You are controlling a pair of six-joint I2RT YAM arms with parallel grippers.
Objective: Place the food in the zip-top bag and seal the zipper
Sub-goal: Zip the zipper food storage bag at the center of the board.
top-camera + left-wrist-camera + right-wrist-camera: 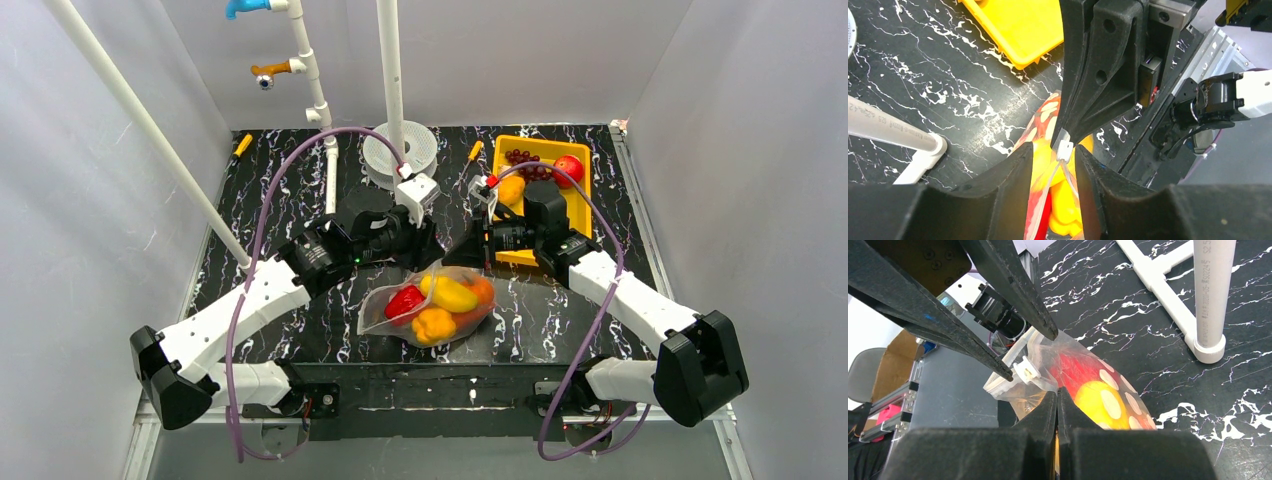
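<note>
The clear polka-dot zip-top bag (428, 308) is held up over the table, holding a red pepper (404, 300), yellow pieces (450, 293) and an orange piece (482, 290). My right gripper (1058, 393) is shut on the bag's plastic just below its mouth; it also shows in the top view (470, 250). My left gripper (1054, 150) is open and straddles the mouth edge. The white slider (1065, 149) of the zipper (998, 385) sits between its fingers, against one finger. The left gripper also shows in the right wrist view (1030, 355) and in the top view (432, 258).
A yellow tray (585, 195) at the back right holds purple grapes (525, 160), a red fruit (567, 168) and an orange fruit (511, 190). White pipes (325, 150) and a round white disc (400, 150) stand at the back. A pipe foot (1208, 347) is beside the bag.
</note>
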